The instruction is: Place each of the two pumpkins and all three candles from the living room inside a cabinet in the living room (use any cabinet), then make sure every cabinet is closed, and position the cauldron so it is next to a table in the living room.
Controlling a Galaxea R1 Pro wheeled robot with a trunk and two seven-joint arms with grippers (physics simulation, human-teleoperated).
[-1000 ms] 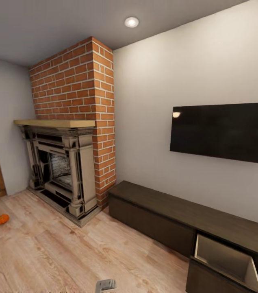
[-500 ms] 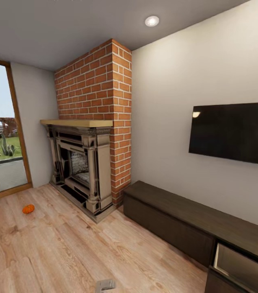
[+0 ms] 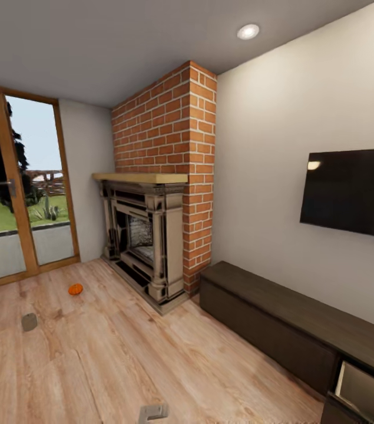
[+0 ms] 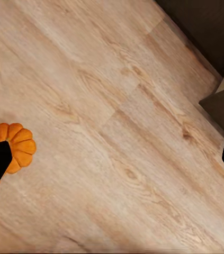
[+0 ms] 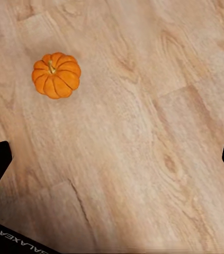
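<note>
A small orange ribbed pumpkin (image 3: pixel 75 289) lies on the light wood-plank floor (image 3: pixel 122 365) near the fireplace (image 3: pixel 145 241), with a grey stubby candle (image 3: pixel 29 321) nearby. Both grippers hang spread and empty. The low dark-brown cabinet's (image 3: pixel 281 330) drawer stands open; a turning base might clip it.

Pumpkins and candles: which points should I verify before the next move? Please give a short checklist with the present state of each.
1. Left gripper open and empty: ok.
2. Right gripper open and empty: ok.
3. Pumpkin upright on bare floor, free to grasp: ok.
4. Pumpkins inside the cabinet: not ok, another pumpkin lies near the fireplace.
5. Cabinet closed: not ok, one drawer stands open.
6. All three candles located: cannot tell, one candle shows on the floor.
</note>
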